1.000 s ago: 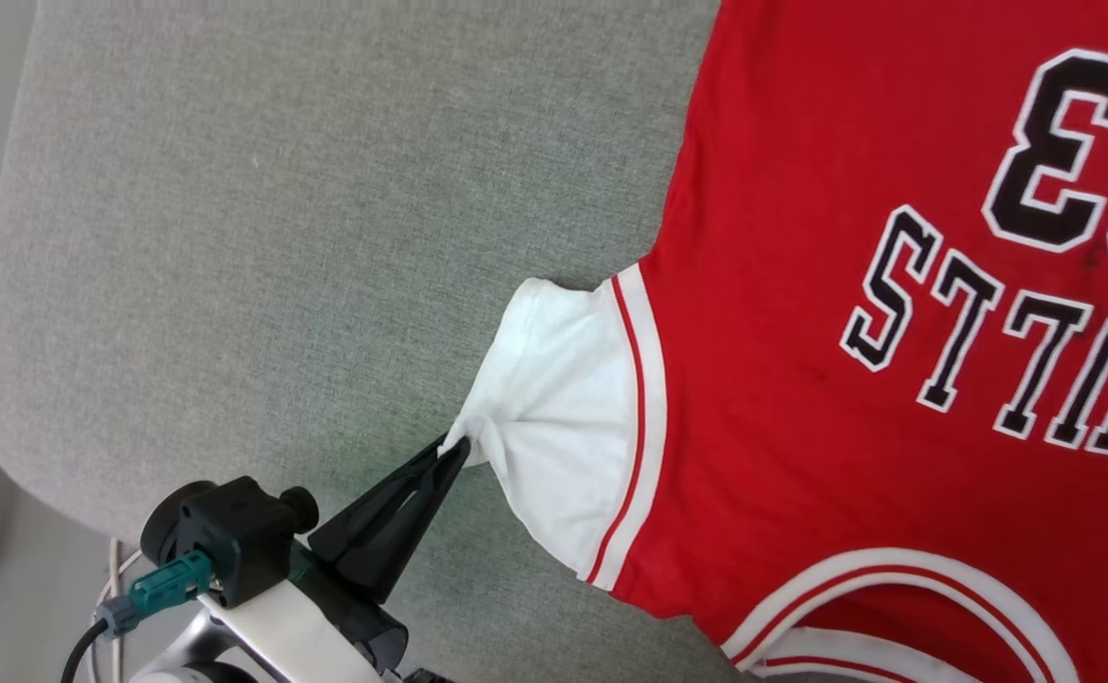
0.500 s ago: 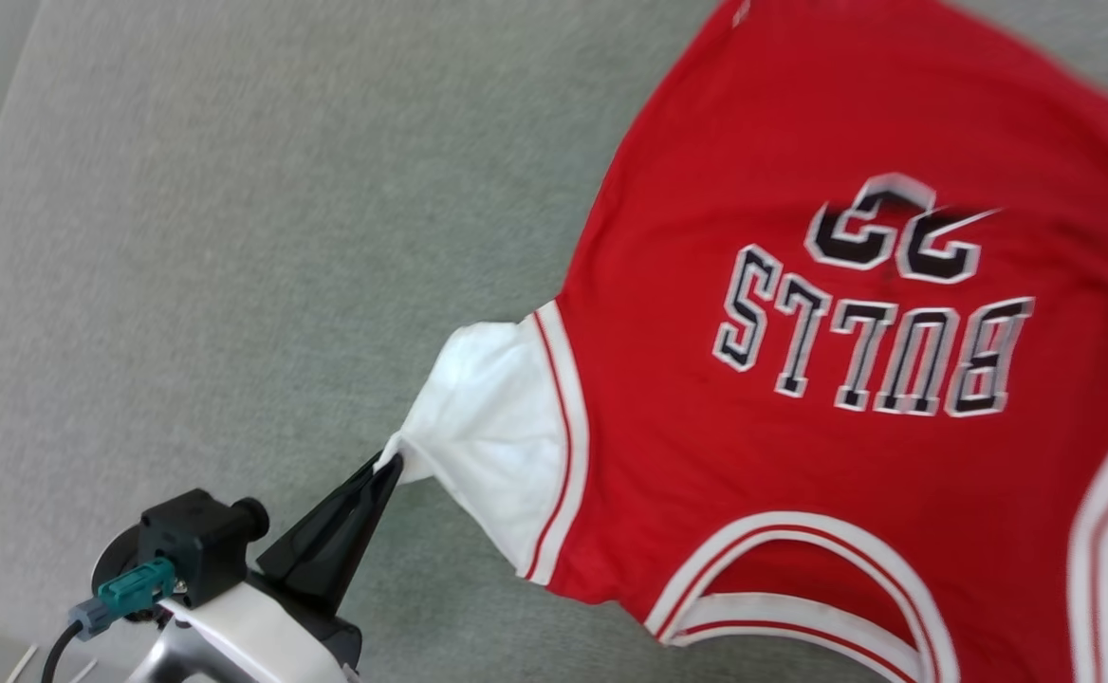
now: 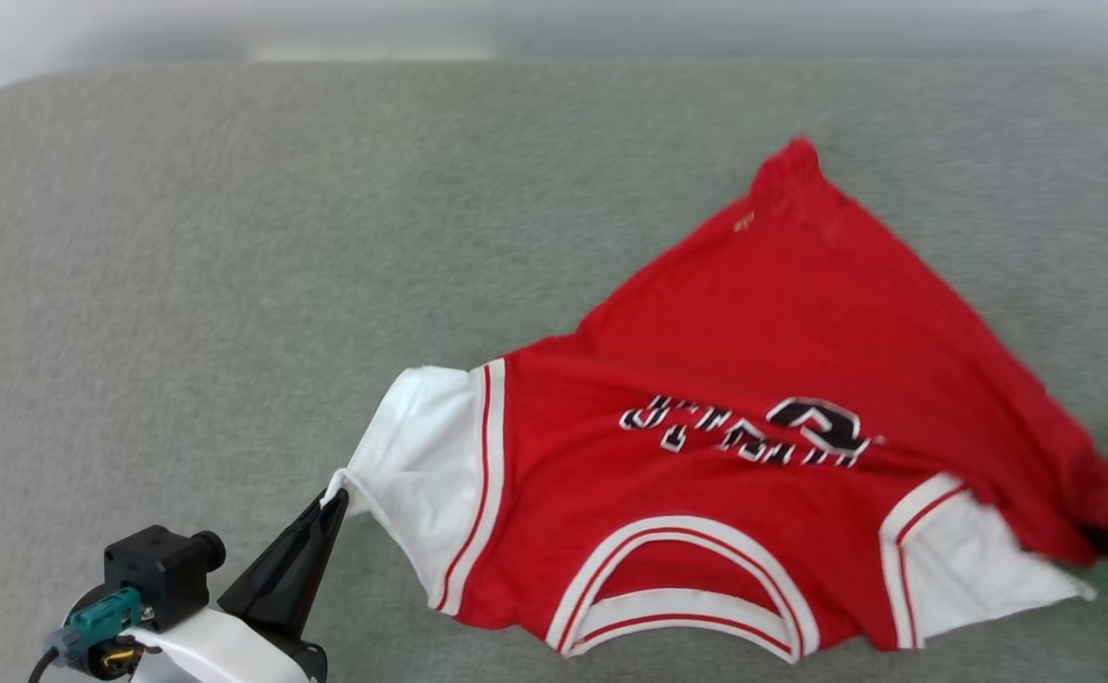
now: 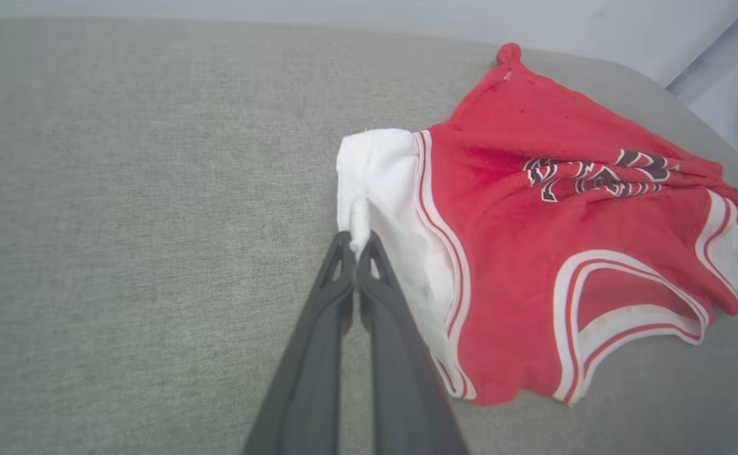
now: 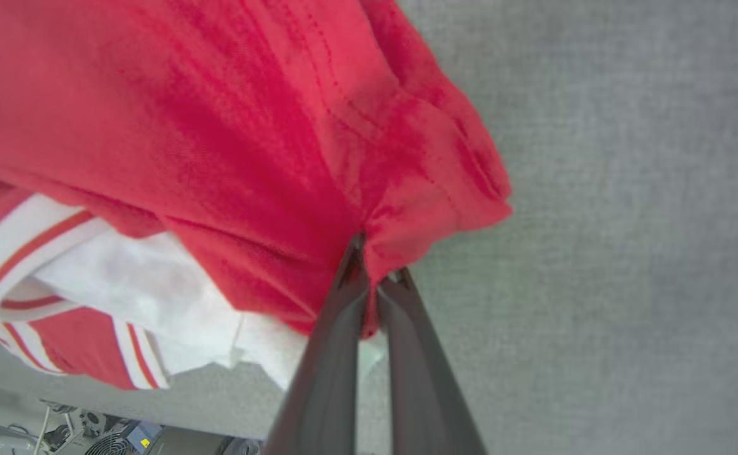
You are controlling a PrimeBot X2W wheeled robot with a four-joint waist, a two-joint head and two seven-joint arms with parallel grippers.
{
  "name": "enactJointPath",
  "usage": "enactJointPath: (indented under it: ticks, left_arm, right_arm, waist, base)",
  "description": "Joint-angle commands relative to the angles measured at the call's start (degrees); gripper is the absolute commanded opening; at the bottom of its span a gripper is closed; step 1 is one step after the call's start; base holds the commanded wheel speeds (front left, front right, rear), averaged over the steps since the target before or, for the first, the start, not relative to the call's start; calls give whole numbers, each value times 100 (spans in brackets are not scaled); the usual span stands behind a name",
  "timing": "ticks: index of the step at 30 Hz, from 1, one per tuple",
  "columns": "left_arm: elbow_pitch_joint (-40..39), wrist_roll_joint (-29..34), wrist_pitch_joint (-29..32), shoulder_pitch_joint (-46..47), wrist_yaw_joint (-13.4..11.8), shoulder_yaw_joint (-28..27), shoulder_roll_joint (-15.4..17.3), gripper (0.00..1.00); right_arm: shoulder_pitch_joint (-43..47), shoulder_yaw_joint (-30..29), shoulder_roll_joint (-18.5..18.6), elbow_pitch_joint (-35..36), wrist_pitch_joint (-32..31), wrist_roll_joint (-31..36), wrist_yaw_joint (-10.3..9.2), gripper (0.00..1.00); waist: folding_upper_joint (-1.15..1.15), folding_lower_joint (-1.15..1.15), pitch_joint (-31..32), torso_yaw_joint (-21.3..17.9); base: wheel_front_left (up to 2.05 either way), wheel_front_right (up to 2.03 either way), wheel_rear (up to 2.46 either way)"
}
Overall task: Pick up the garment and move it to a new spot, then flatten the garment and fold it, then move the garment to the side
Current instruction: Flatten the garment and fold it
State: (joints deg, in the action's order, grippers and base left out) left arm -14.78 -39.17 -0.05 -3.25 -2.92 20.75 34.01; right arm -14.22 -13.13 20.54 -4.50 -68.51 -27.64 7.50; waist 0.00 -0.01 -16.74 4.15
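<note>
White cloth of a sleeve (image 3: 421,446) is pinched in the tightly closed left gripper (image 3: 336,495). The right gripper (image 5: 375,278) is clamped on a red fold. The shirt (image 3: 753,360) lies rumpled, print up, between them on a grey woven cushion (image 3: 184,237), with a pale wall (image 3: 554,24) behind.

1. Head view: bright, even, diffuse light; shadows on the grey tabletop (image 3: 231,285) are faint and soft. Top strip washed out and unfocused.
2. Same view: print (image 3: 753,434) on the garment (image 3: 782,323) smeared by motion blur; its right edge soft.
3. Left wrist view: slightly hazy; wide-angle bowing toward the edges.
4. Right wrist view: reds saturated; right end effector (image 5: 376,272) blurred near the bottom edge.
</note>
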Motion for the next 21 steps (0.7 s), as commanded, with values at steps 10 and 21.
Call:
enactJointPath:
  ticks: [10, 21]
  left_arm:
    - [215, -133, -275, -147, -118, -37, -243, 0]
    - [226, -71, -364, -2, -150, 3, -297, 0]
  right_arm:
    - [1591, -165, -561, 586, 216, -168, -2, 0]
    - [1727, -45, -484, 633, 598, -329, -2, 100]
  waist:
    - [0, 1, 483, -542]
    - [0, 1, 545, -608]
  base:
    - [0, 0, 0]
    - [0, 0, 0]
